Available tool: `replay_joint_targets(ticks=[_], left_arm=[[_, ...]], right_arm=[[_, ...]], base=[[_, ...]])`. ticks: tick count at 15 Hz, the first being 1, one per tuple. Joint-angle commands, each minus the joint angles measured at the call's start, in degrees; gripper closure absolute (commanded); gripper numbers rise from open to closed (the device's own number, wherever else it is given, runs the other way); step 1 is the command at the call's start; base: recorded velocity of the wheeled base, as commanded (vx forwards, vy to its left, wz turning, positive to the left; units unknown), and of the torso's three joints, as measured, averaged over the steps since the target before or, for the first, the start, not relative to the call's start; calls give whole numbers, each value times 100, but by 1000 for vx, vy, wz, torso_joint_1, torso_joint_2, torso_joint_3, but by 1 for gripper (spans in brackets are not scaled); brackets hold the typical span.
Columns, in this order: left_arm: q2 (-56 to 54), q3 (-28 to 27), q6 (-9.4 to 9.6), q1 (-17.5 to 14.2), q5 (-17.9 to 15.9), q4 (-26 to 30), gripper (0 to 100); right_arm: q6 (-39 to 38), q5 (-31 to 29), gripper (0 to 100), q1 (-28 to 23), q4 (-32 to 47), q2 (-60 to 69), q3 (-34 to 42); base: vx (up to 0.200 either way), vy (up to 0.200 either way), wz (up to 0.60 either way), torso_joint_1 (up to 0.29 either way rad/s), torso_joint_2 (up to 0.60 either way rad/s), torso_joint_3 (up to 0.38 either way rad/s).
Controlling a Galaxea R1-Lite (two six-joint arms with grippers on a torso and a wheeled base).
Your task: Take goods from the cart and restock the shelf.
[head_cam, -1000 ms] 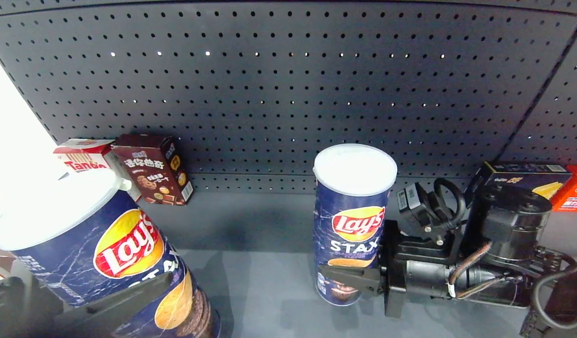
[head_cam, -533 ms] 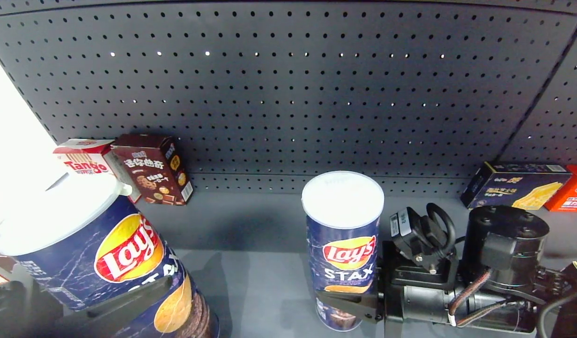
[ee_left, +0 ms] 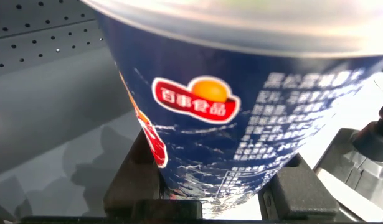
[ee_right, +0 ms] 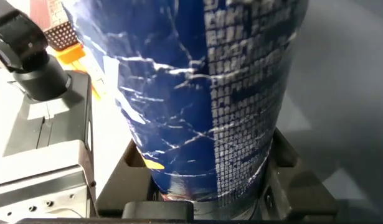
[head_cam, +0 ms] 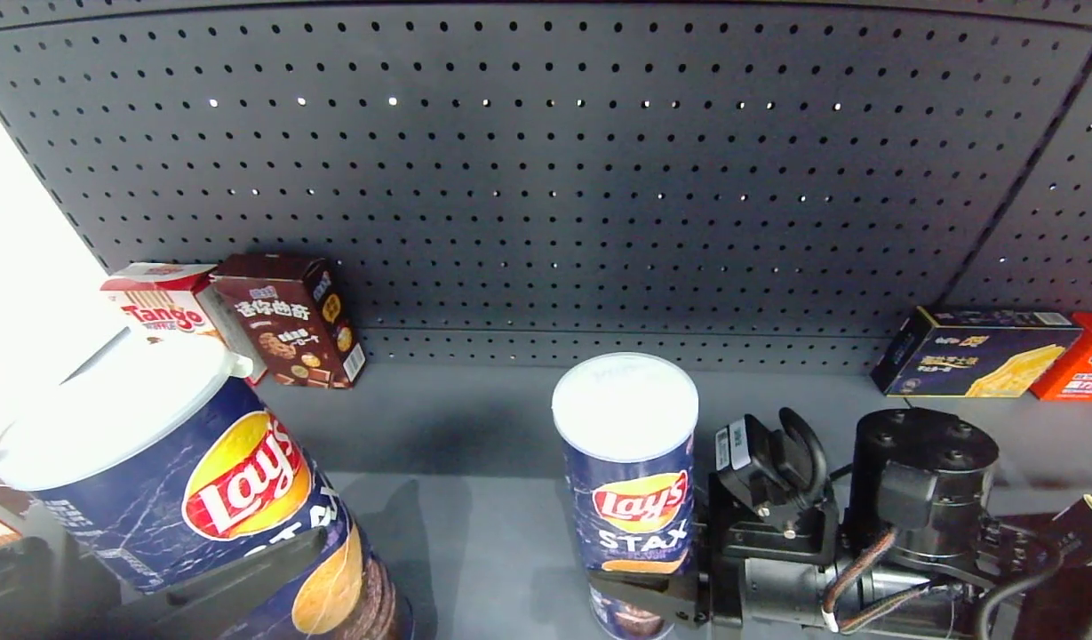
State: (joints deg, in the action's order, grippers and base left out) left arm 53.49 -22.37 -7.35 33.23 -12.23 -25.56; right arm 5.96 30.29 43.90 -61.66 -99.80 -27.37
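Two dark blue chip cans with white lids are held over the grey shelf [head_cam: 474,524]. My left gripper [head_cam: 243,578] is shut on one chip can [head_cam: 190,498] at the near left, tilted, its blue wall [ee_left: 228,112] between the black fingers [ee_left: 132,186]. My right gripper [head_cam: 652,600] is shut low on the other chip can [head_cam: 630,480], upright at the shelf's front, right of centre. This can's wall [ee_right: 210,106] sits between the fingers [ee_right: 291,180] in the right wrist view.
Two snack boxes, a red-and-white one [head_cam: 155,307] and a brown one [head_cam: 292,320], lean against the perforated back panel [head_cam: 546,178] at the left. A dark blue box [head_cam: 976,351] and an orange box [head_cam: 1083,360] lie at the back right. Bare shelf lies between them.
My right gripper has lowered the upright can toward the shelf and moved it slightly left. The left can has shifted only a little.
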Motion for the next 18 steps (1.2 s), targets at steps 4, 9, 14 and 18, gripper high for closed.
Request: replay_joint_targets(ticks=[4, 9, 14, 18], left_arm=[[-5, 92, -3, -1, 1, -1, 100], [-5, 92, -21, -62, -17, -1, 100], [-93, 163, -82, -80, -25, -1, 100], [-129, 163, -82, -80, -17, -1, 100]], right_arm=[[19, 3, 100, 22, -83, -268, 47], [19, 3, 100, -48, -224, -505, -41], [19, 3, 100, -303, -241, -549, -181], [37, 3, 0, -294, -250, -505, -128]], base=[[0, 0, 0, 0, 0, 0], [0, 0, 0, 0, 0, 0], [0, 0, 0, 0, 0, 0], [0, 0, 0, 0, 0, 0]])
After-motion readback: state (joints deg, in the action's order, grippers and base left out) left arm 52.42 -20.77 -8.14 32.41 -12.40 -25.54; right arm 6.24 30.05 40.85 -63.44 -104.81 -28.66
